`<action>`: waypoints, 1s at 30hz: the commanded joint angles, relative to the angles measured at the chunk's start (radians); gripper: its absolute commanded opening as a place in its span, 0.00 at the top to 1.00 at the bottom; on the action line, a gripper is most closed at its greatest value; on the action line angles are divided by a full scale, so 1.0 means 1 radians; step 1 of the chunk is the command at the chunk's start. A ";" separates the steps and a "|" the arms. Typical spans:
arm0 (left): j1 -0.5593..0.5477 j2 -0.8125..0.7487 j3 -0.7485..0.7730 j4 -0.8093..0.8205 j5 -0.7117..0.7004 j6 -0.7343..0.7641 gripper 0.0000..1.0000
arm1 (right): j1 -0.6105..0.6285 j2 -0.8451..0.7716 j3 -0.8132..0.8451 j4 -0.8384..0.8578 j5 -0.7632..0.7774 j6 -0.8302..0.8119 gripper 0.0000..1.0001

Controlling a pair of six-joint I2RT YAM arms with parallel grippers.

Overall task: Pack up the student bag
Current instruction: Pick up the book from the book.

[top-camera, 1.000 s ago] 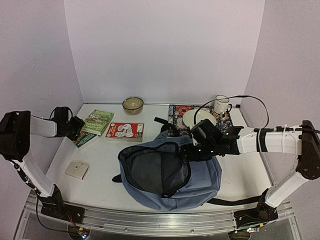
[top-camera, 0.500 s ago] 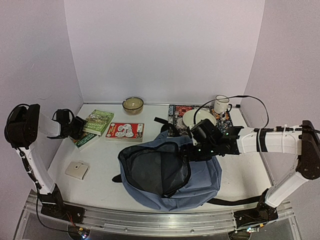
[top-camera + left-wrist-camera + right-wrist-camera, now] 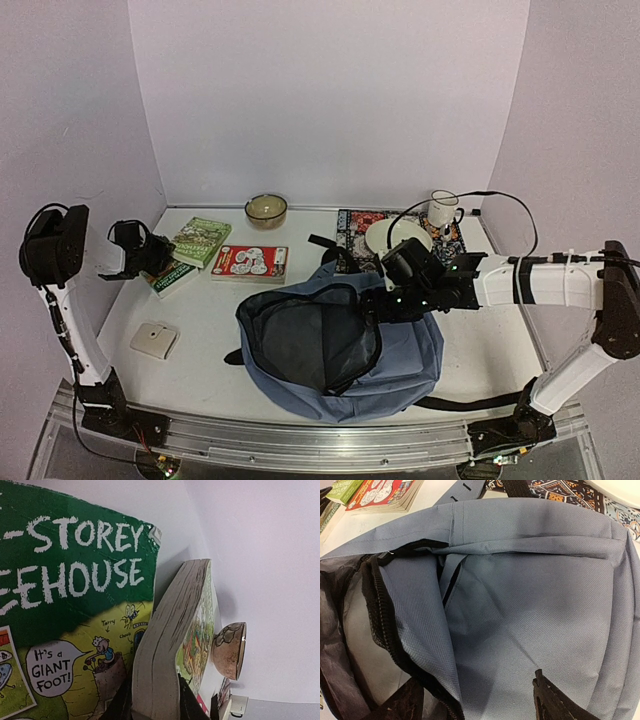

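- Here's the left arm (image 3: pixel 62 300): white tube links, bulky black joint housings.
- The right arm (image 3: pixel 548 282) matches, with black bands behind its wrist and a black cable (image 3: pixel 521 211) arching off it.
- On the right gripper (image 3: pixel 378 305): black body, scuffed black fingers (image 3: pixel 555 702).

From where I stand, the student bag (image 3: pixel 520 605) is matt blue-grey cloth with a fine diagonal weave, soft and creased. Its lining (image 3: pixel 335 630) is thin, dark, crinkly fabric with a faint sheen, and the zipper tape (image 3: pixel 380 605) is coarse black webbing. The treehouse book (image 3: pixel 65 580) has a printed green paper cover, slightly glossy. The thick book (image 3: pixel 160 645) shows rough, greyish page edges. The bowl (image 3: pixel 229 650) looks glazed, mottled brown. The plate (image 3: pixel 397 236) is smooth glossy white, the table (image 3: pixel 200 320) flat matt white, the rail (image 3: pixel 330 437) bare brushed metal.
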 commanded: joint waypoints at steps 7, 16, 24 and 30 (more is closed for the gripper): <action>0.000 -0.165 -0.011 -0.041 0.041 0.000 1.00 | -0.004 -0.018 0.001 -0.019 0.006 0.007 0.25; -0.001 -0.391 -0.072 -0.043 0.146 -0.029 1.00 | -0.004 -0.003 0.003 -0.020 0.000 0.012 0.28; -0.001 -0.557 -0.151 -0.044 0.300 -0.087 1.00 | -0.004 0.013 0.018 -0.020 -0.023 0.006 0.37; -0.013 -0.672 -0.211 -0.050 0.434 -0.132 1.00 | -0.004 0.017 0.032 -0.019 -0.043 -0.001 0.46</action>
